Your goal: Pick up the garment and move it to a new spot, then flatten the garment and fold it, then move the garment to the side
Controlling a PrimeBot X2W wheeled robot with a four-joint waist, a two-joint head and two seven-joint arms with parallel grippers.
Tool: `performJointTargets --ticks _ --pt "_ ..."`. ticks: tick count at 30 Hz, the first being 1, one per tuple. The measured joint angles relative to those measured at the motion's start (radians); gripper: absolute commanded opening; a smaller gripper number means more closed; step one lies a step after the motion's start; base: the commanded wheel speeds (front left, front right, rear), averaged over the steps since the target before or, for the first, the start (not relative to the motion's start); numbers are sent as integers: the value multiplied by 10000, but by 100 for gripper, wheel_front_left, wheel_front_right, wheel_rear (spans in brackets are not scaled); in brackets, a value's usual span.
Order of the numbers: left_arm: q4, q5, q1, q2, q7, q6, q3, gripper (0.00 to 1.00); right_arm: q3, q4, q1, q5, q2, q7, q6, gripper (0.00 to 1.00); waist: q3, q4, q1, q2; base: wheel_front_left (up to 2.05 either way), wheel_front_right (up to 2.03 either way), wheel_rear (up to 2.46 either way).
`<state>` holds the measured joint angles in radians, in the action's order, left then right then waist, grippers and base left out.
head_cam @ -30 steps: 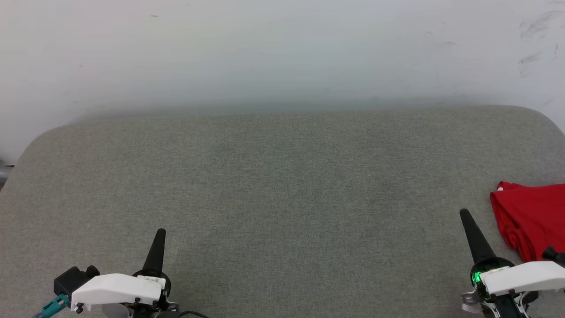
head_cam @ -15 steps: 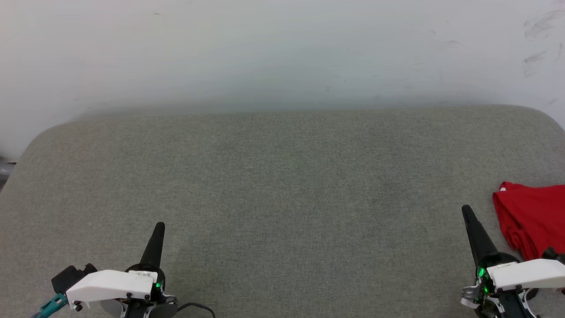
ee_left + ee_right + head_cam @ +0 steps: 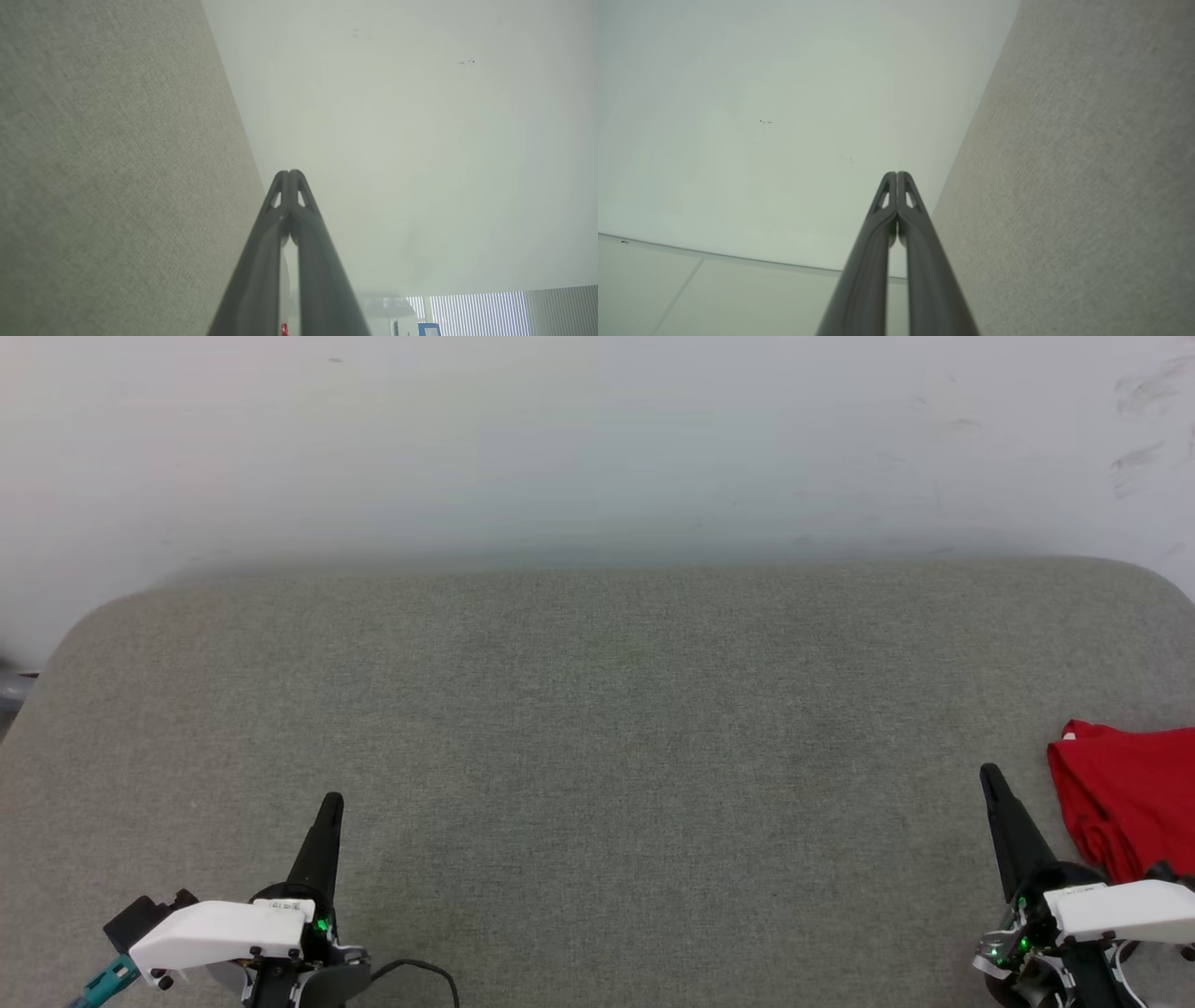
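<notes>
Head view: left gripper (image 3: 332, 800) at 7 o'clock, fingers pressed together, tips leaning toward 1 o'clock. The right gripper (image 3: 989, 772) at 4 o'clock, fingers likewise together, leaning toward 11.

Bright, even, diffuse light, no glare. Faint shadow band on wall (image 3: 597, 555) well ahead of left gripper (image 3: 331, 800) & right gripper (image 3: 988, 771). Wrist views: each gripper blurs nr lens, surface (image 3: 93, 186) weave soft at edges.
</notes>
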<state>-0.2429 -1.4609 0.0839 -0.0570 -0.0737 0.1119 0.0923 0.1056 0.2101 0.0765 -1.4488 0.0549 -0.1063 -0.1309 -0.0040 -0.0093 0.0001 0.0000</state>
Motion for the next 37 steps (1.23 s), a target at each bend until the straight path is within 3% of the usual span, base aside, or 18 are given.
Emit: performJointTargets --ticks 23,37 --pt "-25 -1501 204 61 -410 173 215 0 94 362 269 -1605 -27 -77 0 0 71 93 -1 0 0 0 0" --pt "-27 -1515 222 63 -408 173 221 0 96 364 273 -1618 -29 -77 0 0 71 93 -1 0 0 0 0"
